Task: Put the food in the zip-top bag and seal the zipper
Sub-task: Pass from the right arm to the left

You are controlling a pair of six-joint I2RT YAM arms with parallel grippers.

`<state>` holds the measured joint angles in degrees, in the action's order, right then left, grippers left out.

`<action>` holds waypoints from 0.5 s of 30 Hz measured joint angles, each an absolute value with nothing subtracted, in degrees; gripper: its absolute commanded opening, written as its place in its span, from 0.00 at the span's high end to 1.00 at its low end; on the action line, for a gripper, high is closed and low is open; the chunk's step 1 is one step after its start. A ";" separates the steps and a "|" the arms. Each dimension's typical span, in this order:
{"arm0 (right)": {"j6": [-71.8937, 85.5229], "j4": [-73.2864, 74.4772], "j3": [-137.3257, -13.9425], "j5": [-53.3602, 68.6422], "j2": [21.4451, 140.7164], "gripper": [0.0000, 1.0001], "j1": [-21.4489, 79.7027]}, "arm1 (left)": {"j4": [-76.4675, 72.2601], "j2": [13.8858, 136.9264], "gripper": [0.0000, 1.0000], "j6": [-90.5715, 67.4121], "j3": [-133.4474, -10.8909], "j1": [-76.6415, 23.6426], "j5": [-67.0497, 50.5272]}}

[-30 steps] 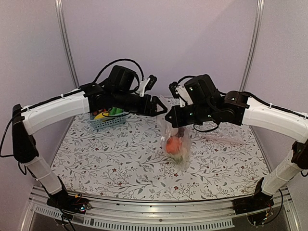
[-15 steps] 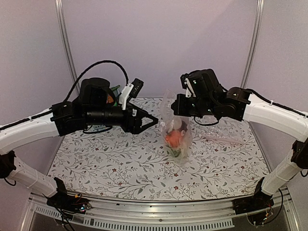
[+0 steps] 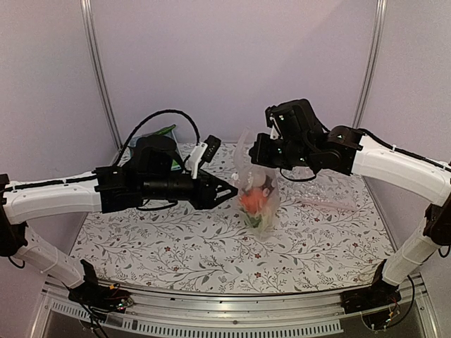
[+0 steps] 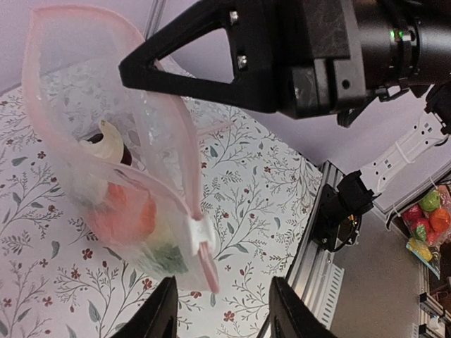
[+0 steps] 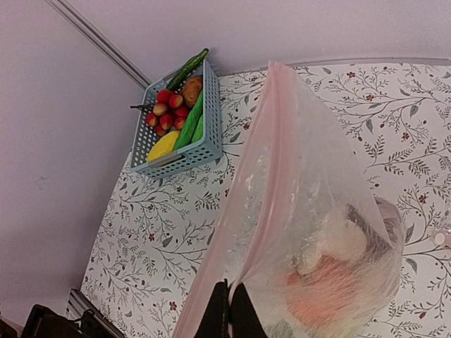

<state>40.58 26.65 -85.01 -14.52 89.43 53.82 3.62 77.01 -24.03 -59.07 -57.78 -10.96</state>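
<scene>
The zip-top bag (image 3: 258,201) hangs upright over the table's middle. My right gripper (image 3: 262,160) is shut on its pinkish zipper strip (image 5: 243,232) at the top edge; its fingers (image 5: 229,310) pinch the strip. Inside the bag lie the orange piece (image 3: 252,203), the cream-white vegetable (image 5: 337,239) and the dark maroon piece (image 5: 377,224). In the left wrist view the bag's mouth (image 4: 84,42) gapes open, with a white slider (image 4: 199,236) on the strip. My left gripper (image 3: 230,191) is open and empty, just left of the bag and apart from it (image 4: 222,320).
A blue basket (image 5: 180,130) with small red fruits, green cucumbers and a yellow piece stands at the back left, mostly hidden behind my left arm in the top view. A second clear bag (image 3: 330,202) lies flat on the table to the right.
My left gripper has moved toward the front of the table, now pointing at the bag's left side. My right gripper has lifted the bag a little.
</scene>
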 measured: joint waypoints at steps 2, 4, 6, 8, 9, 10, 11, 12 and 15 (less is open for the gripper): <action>40.71 26.63 -85.01 -14.57 89.43 1.00 53.82 | 2.92 77.03 0.66 -24.27 -59.07 -57.76 -10.83; 40.75 26.59 -85.01 -14.57 89.43 1.00 53.82 | 2.33 77.21 0.71 -24.40 -59.09 -57.78 -10.72; 40.75 26.57 -85.01 -14.57 89.43 1.00 53.82 | 2.15 77.54 0.75 -24.69 -59.09 -57.78 -10.50; 40.75 26.55 -85.01 -14.57 89.43 1.00 53.82 | 2.04 77.97 0.78 -24.77 -59.09 -57.78 -10.20; 40.75 26.55 -85.01 -14.57 89.43 1.00 53.82 | 2.04 78.19 0.79 -24.77 -59.09 -57.78 -10.00; 40.75 26.55 -85.01 -14.57 89.43 1.00 53.82 | 2.02 78.39 0.80 -24.84 -59.09 -57.78 -9.91; 40.75 26.55 -85.01 -14.55 89.43 1.00 53.82 | 2.02 78.52 0.80 -24.97 -59.09 -57.78 -9.82; 40.75 26.55 -85.01 -14.57 89.43 1.00 53.82 | 2.02 78.70 0.81 -24.88 -59.09 -57.78 -9.72; 40.75 26.55 -85.01 -14.55 89.43 1.00 53.82 | 2.00 78.96 0.81 -24.91 -59.09 -57.78 -9.45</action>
<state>40.75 26.55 -85.01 -14.55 89.43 53.82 2.00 78.96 -24.91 -59.09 -57.78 -9.45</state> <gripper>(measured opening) 0.005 0.195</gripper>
